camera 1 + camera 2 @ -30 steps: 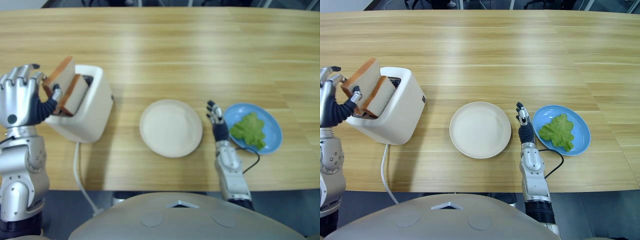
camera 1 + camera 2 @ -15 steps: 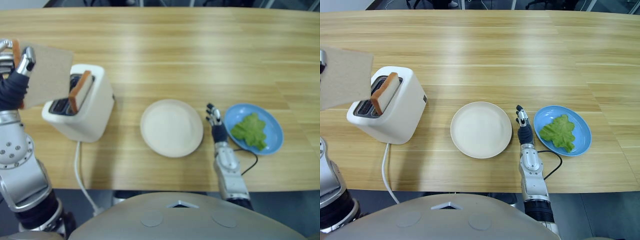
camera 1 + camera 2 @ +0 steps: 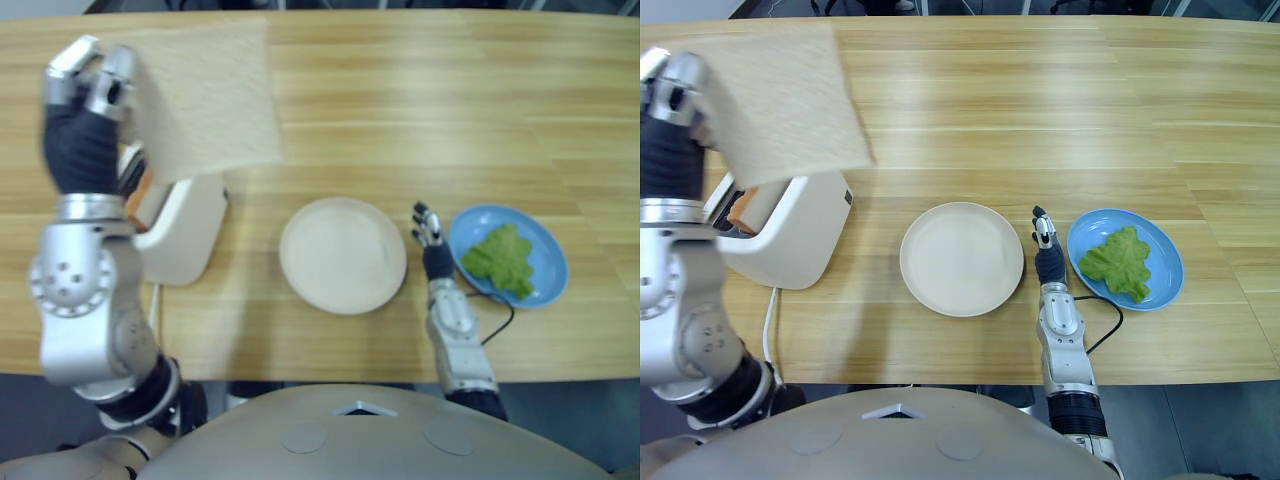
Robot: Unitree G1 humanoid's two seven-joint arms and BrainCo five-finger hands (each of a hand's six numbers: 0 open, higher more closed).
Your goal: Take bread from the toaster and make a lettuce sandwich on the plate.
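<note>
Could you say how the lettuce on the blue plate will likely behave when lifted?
The lettuce looks thin and crinkled, so probably floppy and light. Lying flat in the blue plate, it may be awkward to pinch.

- Bread slice (image 3: 780, 105): pale beige, finely speckled.
- Toaster (image 3: 805, 232): cream white; the slice in its slot (image 3: 748, 208) has an orange-brown crust.
- Plate (image 3: 961, 259): plain cream.
- Dish (image 3: 1165, 265): bright blue, under green lettuce (image 3: 1118, 262).
- Counter (image 3: 1040, 120): light wood, streaked grain.
- Left robot hand (image 3: 85, 118) and right robot hand (image 3: 1045, 248): silver and black.
</note>
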